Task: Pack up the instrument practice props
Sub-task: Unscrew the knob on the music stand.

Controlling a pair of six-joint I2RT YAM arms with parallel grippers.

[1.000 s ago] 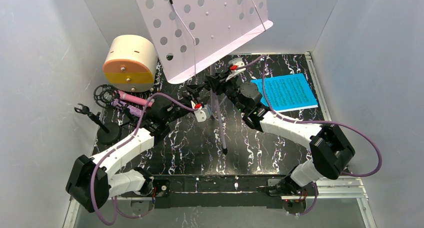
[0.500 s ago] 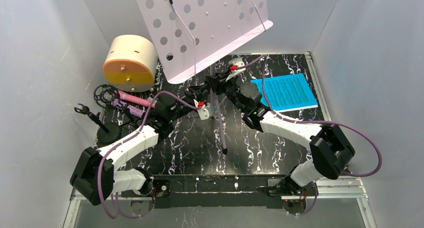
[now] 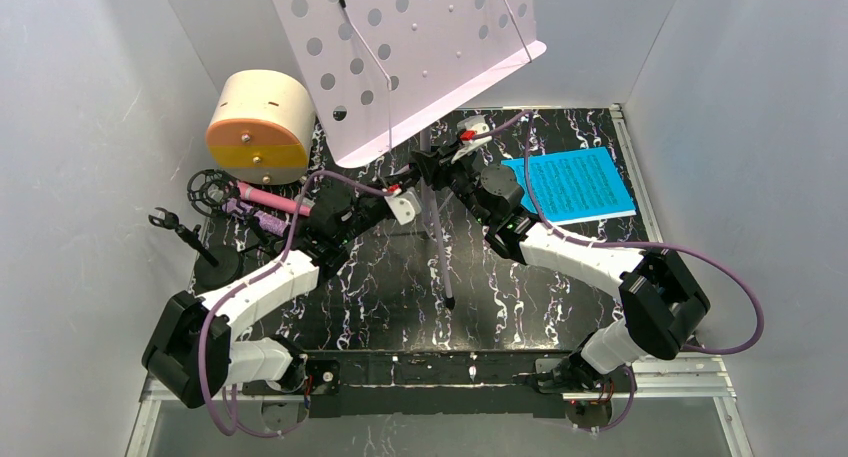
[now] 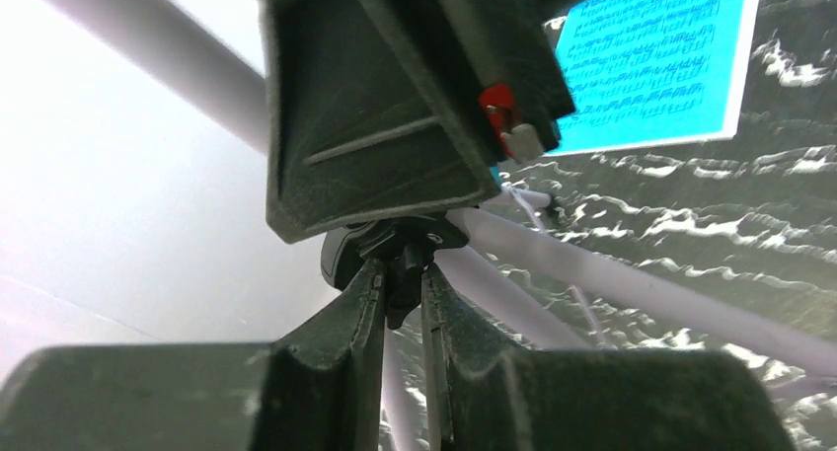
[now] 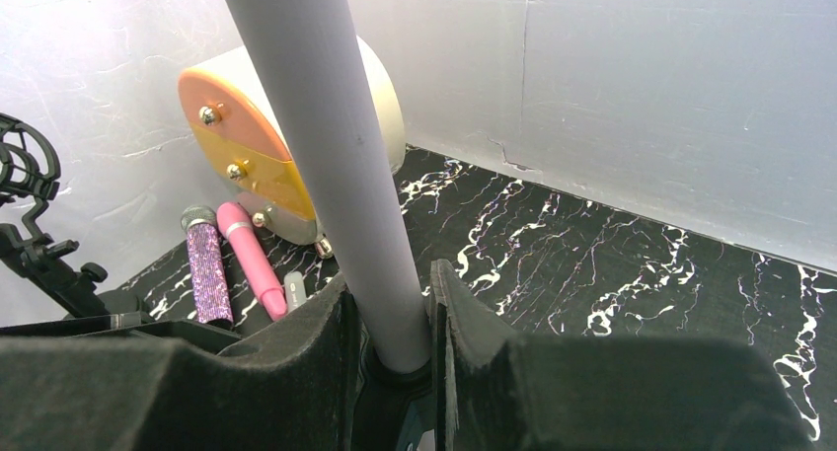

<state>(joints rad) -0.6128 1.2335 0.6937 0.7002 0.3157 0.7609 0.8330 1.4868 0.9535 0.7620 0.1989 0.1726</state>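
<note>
1. The lilac music stand [image 3: 400, 57] stood upright mid-table [image 3: 380, 307], its perforated desk tilted toward the far wall. The sheet music [image 3: 575, 184] lay flat to its right. The pink microphone [image 3: 270, 197] and the purple mic [image 3: 250, 218] lay at the far left.
2. The right gripper [image 5: 390, 285] was clamped around the stand's pole [image 5: 326, 145], low down, with both pads touching it.
3. The left gripper [image 4: 398, 285] stood nearly closed, pinching a small black knob [image 4: 400, 259] at the hub where the legs meet.
4. We judged the step to be loosening that knob so the stand could fold.
5. To do it well, we would centre the knob between the pads and turn about its own axis. The right gripper should brace the pole against the twist.
6. The knob was small, so a slip seemed the main risk, and the top-heavy desk could swing.
</note>
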